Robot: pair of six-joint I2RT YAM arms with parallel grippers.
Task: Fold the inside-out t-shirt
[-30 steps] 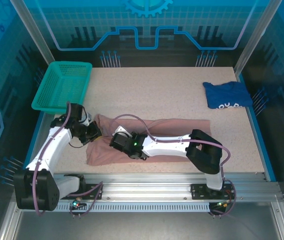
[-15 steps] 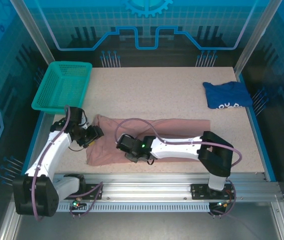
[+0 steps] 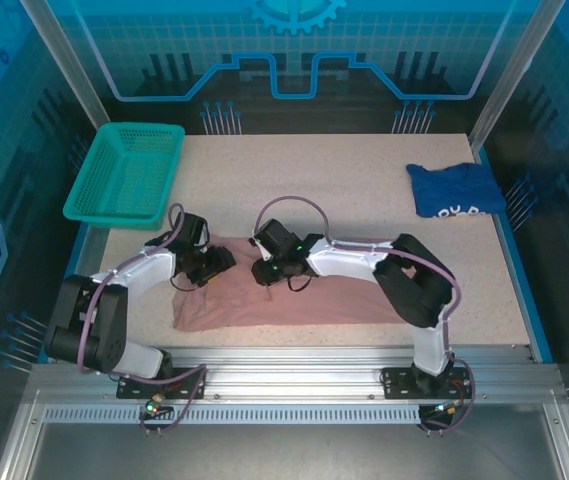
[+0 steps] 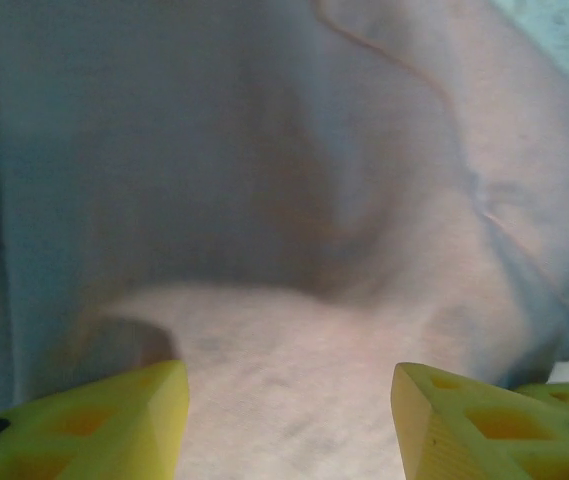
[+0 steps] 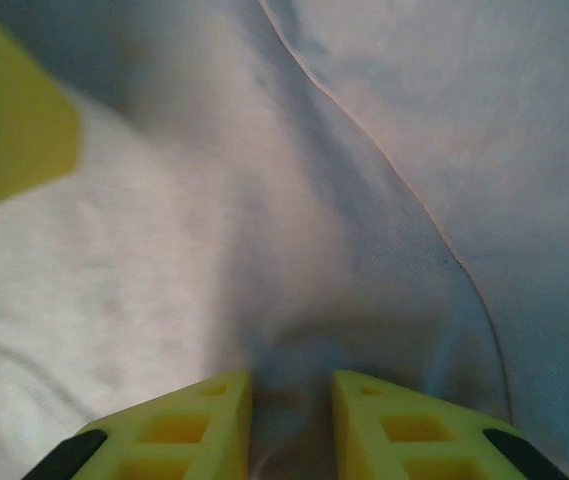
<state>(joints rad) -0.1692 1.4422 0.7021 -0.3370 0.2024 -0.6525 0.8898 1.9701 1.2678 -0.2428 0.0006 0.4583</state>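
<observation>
Two grippers are set down on the inside-out t-shirt (image 3: pixel 304 300), which is spread flat in a long band along the near edge of the bench (image 3: pixel 344 190), from near the left edge to past the middle. In the top view the left gripper (image 3: pixel 219 262) is placed on the far left part of the cloth, and the right gripper (image 3: pixel 264 272) is placed just beside it, toward the middle; the right arm is stretched across the shirt's far hem.

In the left wrist view the left gripper (image 4: pixel 289 420) is spread wide, its yellow fingers (image 4: pixel 114 425) well apart, with a soft mound of pink cloth lying between them. In the right wrist view the right gripper (image 5: pixel 291 425) is drawn narrow, and nothing is pinched between its fingers (image 5: pixel 179 430) over the t-shirt; a seam line is seen running off along the cloth.

A teal basket (image 3: pixel 114 216) is kept at the far left corner. A dark blue shirt (image 3: pixel 454 188) is left crumpled by the right edge, well apart from the pink one.
</observation>
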